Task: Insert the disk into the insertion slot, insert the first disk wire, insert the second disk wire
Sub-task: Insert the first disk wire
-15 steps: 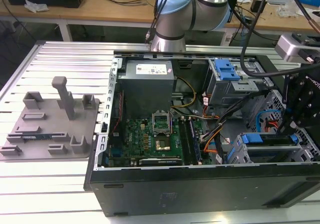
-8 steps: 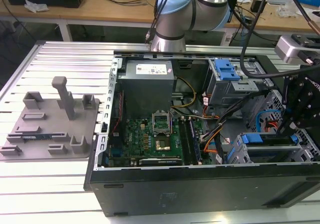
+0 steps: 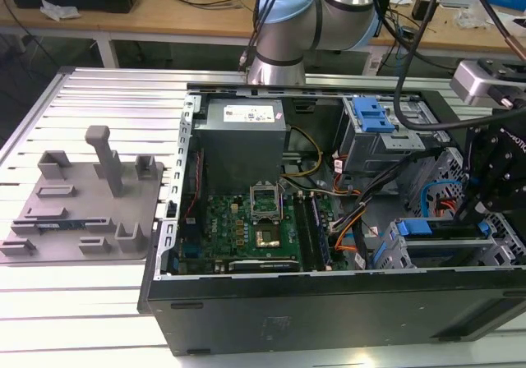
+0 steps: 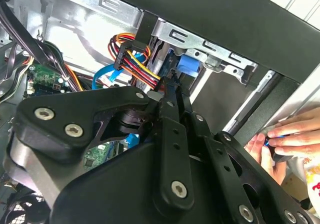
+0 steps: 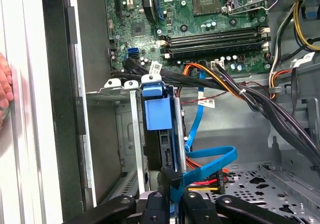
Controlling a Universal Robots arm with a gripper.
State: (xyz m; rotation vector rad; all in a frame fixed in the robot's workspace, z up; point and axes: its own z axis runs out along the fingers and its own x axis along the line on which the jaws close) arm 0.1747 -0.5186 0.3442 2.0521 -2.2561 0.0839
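The disk (image 5: 158, 109) sits inside the insertion slot (image 5: 125, 134), its blue plastic carrier end facing out. In the exterior view the disk (image 3: 417, 228) and the slot (image 3: 393, 251) lie at the front right corner of the open computer case. My gripper (image 5: 172, 186) is at the disk's wire end, fingers drawn together on a blue flat wire (image 5: 212, 159) that loops up from between them. A bundle of red, yellow and black wires (image 4: 131, 59) ends right beside the gripper (image 4: 172, 81). From outside, the gripper (image 3: 474, 212) reaches down at the back of the slot, toward its right end.
A taller cage with a blue latch (image 3: 374, 117) stands behind the slot, with the grey power-supply box (image 3: 243, 134) and green motherboard (image 3: 255, 228) to the exterior view's left. Thick black cables (image 5: 260, 101) cross the case. A person's hands hold a small thing outside the case.
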